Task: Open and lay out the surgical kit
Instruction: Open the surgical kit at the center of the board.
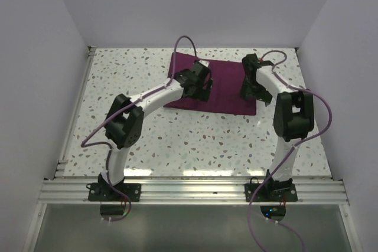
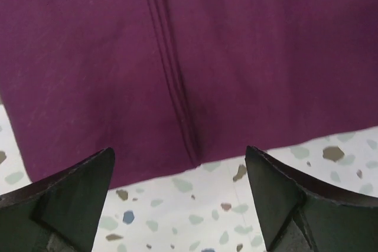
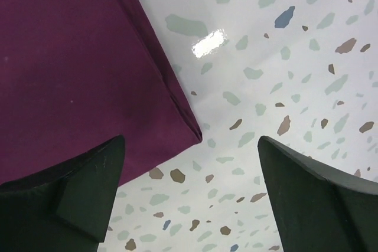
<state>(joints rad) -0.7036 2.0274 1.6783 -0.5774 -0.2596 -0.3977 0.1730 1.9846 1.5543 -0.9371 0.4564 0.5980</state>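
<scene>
I see both arms extending from the near edge of the speckled surface [image 1: 195, 140] toward 12 o'clock. The left pincer [image 2: 179, 163] is spread wide and grips nothing. Below its gap lies the near edge of the dark purple cloth wrap [image 2: 254, 57], with a stitched fold line [image 2: 174, 87] running from 12 to 6 o'clock. The right pincer [image 3: 192, 146] is also spread wide and grips nothing. It sits above the wrap's near right corner, with cloth at 10 o'clock and bare surface at 2 o'clock. Neither pincer touches the cloth. The wrap lies as a flat folded rectangle at the far middle of the surface.
</scene>
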